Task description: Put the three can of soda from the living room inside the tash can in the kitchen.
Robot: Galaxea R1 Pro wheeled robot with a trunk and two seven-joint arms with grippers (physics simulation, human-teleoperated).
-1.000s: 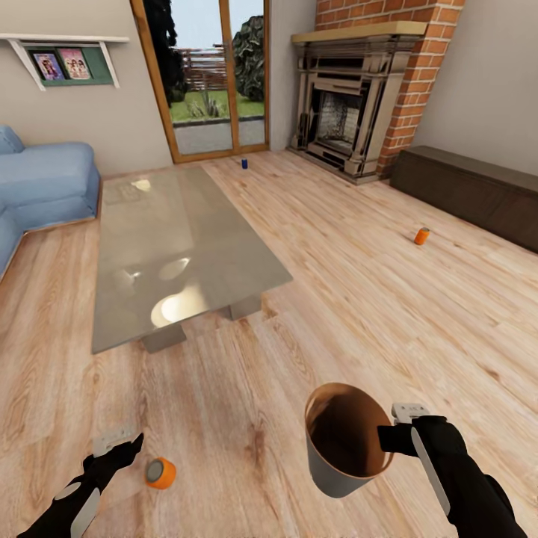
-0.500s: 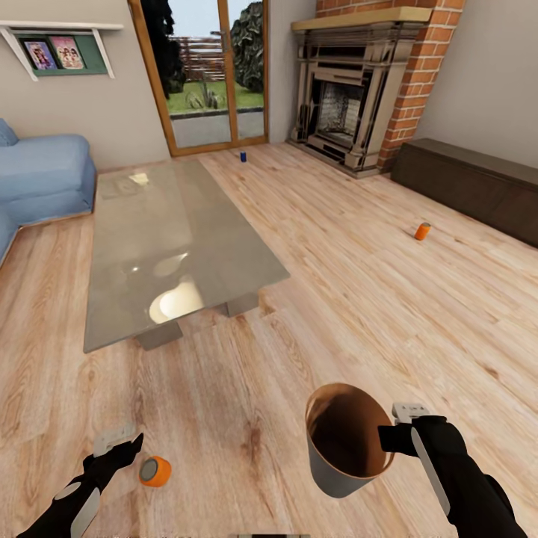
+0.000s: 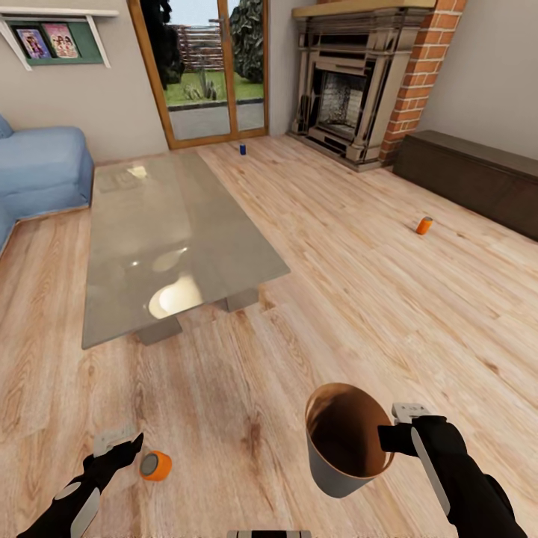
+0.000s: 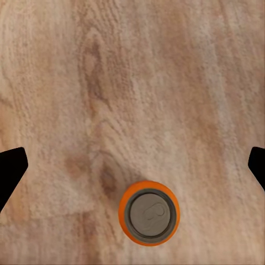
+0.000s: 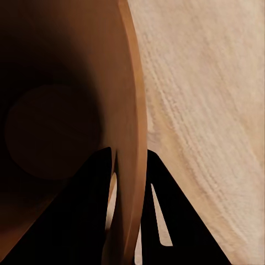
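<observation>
the head view has tilted down; the nearest orange can (image 3: 155, 465) now sits closer to the left claw (image 3: 119, 441).

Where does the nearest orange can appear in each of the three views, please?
Head view: the orange can stands on the wood floor at lower left, just beside the left gripper.
Left wrist view: the same can, seen top-down, sits low and centred between the open fingers.
Right wrist view: not in it; the bin is there, its rim pinched by the right gripper.
Shared landmark: the wood floor.
</observation>
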